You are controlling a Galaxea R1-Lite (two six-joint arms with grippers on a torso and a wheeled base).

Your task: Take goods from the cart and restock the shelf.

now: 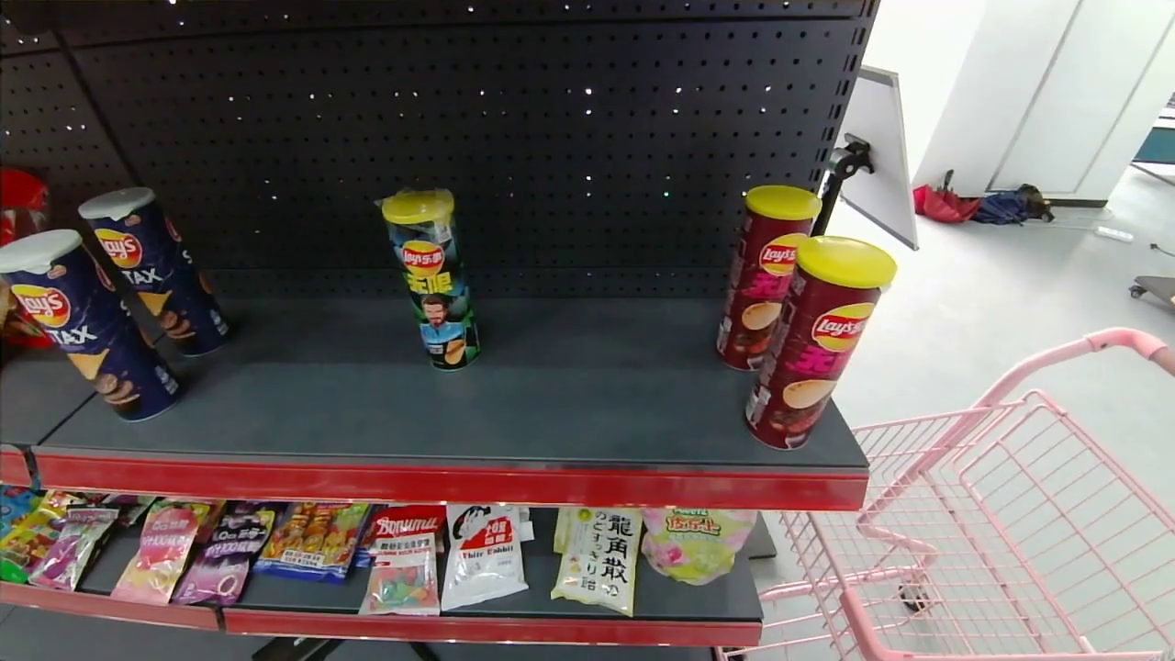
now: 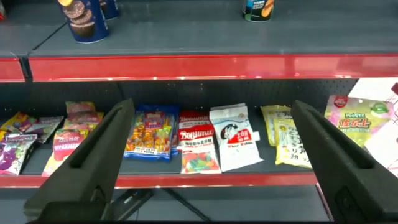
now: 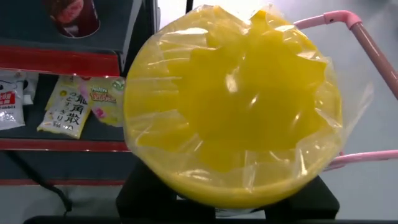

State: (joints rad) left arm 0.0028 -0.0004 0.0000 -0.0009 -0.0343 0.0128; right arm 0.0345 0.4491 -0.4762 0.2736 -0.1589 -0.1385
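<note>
Awaiting, presumably, upright shelving, a yellow-lidded chip can (image 3: 233,106) is being gripped by the right gripper (image 3: 227,202) beside the pink cart (image 3: 367,34). The left gripper (image 2: 211,112) is being held open, empty.

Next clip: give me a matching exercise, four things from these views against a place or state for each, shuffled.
1. maroon cans
2. green can
3. snack bags
4. left pincer

a. on the lower shelf
b. open
c. right end of the upper shelf
d. middle of the upper shelf

Pairs: 1-c, 2-d, 3-a, 4-b.
</note>
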